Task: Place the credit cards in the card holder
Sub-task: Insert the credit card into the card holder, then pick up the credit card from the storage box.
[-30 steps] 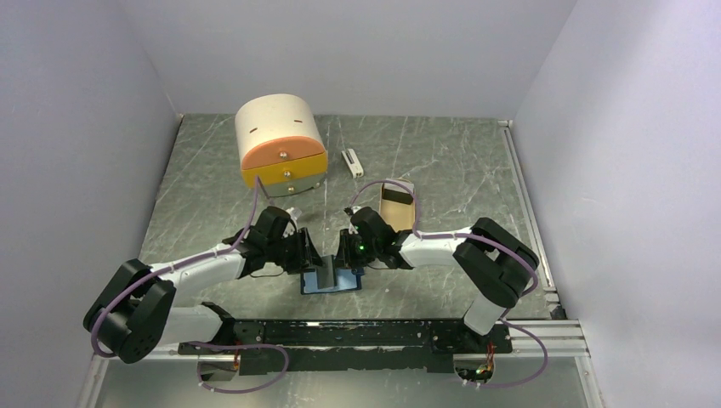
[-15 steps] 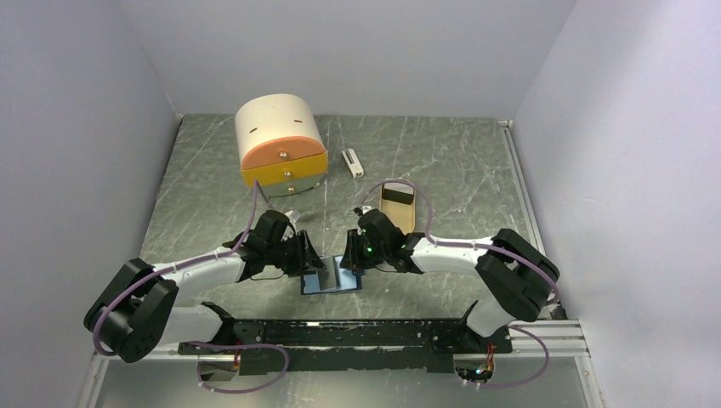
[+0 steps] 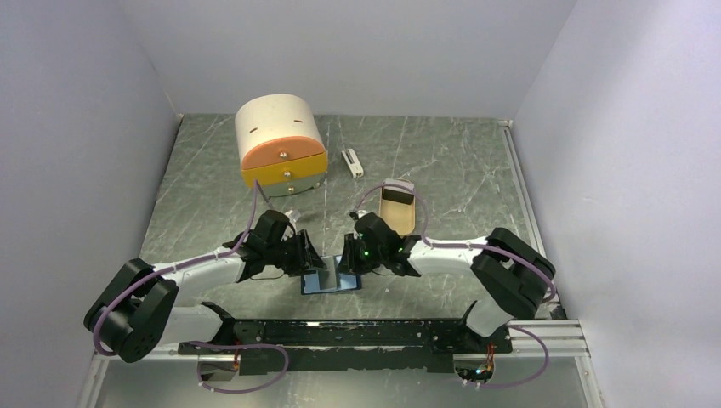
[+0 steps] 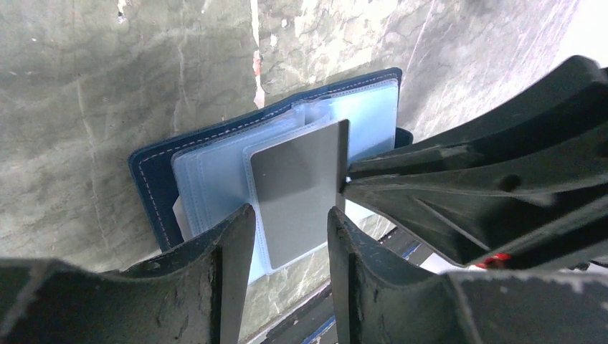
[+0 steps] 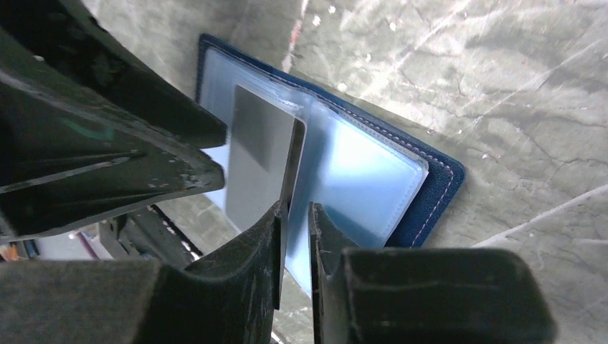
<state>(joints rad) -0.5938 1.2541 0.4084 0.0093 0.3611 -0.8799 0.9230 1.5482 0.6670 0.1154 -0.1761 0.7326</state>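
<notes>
Marbled grey-green, the tabletop (image 3: 459,161) looks smooth and veined. At far left we see a drum-shaped drawer box (image 3: 281,144), cream with an orange-and-yellow front.

Nearer the arms, the left fingers (image 4: 235,247), matte black and rough-surfaced, stand part-way apart on either side of the clear plastic sleeves (image 4: 215,179). We cannot tell whether they press on anything. Those sleeves belong to the card holder (image 3: 325,283), which lies open on the tabletop between the two arms. It is navy with pale stitching and glossy light-blue pockets.

A thin grey credit card (image 4: 297,179), rectangular with rounded corners, sits among the sleeves. The right fingers (image 5: 264,240) are slightly apart at its edge.

Farther back lie a small white bar (image 3: 352,161) and a tan, round-cornered tin (image 3: 397,211).
</notes>
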